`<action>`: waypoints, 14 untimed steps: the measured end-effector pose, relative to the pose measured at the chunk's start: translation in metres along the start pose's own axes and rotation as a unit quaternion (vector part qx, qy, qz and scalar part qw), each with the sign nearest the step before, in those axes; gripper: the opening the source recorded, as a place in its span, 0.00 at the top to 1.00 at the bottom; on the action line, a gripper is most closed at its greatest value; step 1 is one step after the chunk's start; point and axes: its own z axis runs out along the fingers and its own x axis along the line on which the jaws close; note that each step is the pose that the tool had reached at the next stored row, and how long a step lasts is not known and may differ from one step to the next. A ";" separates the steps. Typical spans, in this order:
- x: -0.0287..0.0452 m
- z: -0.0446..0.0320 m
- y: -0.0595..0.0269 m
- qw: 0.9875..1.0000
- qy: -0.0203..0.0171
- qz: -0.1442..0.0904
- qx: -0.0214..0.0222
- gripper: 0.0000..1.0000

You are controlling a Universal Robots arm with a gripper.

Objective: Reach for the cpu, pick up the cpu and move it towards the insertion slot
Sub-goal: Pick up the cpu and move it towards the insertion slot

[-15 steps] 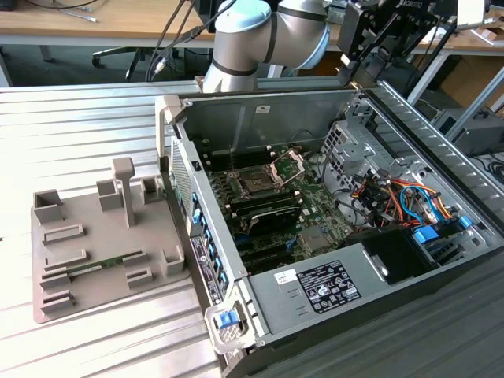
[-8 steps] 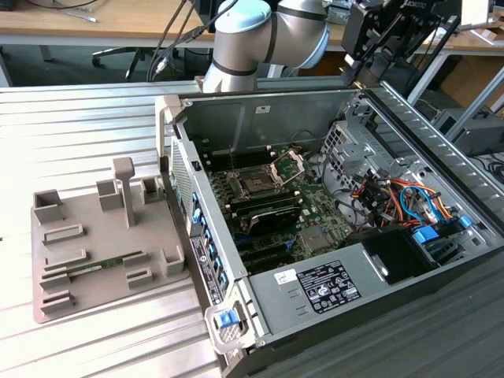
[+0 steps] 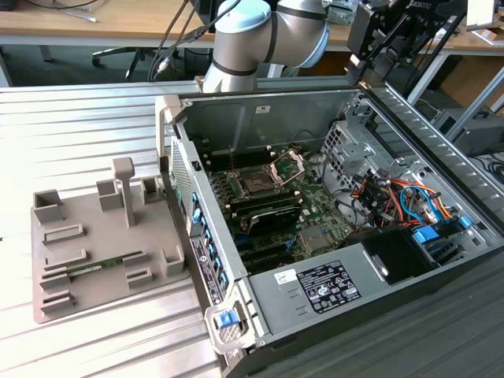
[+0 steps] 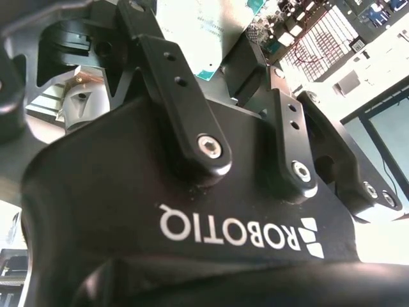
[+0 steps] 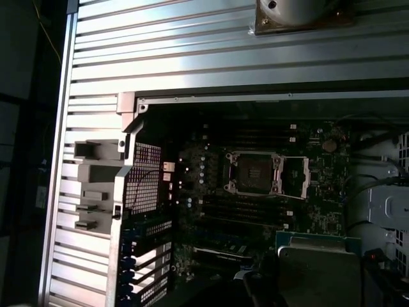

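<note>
Well under way, I'd say: the gripper (image 4: 246, 77) hangs high above the open PC case (image 3: 260, 114) (can't tell if the claw's released or clenched), while the insertion slot (image 3: 256, 186) sits mid motherboard (image 3: 311, 209), frame (image 3: 287, 167) flipped up, open overhead, with walls and cables (image 3: 386, 193) crowding the sides.

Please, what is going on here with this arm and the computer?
A robot arm is working over an open computer case on a ribbed metal table. Its pincer hangs well above the case, touching nothing inside. The insertion slot on the green board has its metal frame swung open. A grey tray at the exterior view's left holds a green memory stick.
</note>
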 end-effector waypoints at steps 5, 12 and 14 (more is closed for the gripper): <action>-0.0050 -0.0002 -0.0004 1.000 0.000 0.000 0.000 0.45; -0.0114 -0.0006 -0.0008 1.000 0.000 0.000 0.000 0.45; -0.0134 -0.0007 -0.0010 1.000 0.000 0.000 0.000 0.45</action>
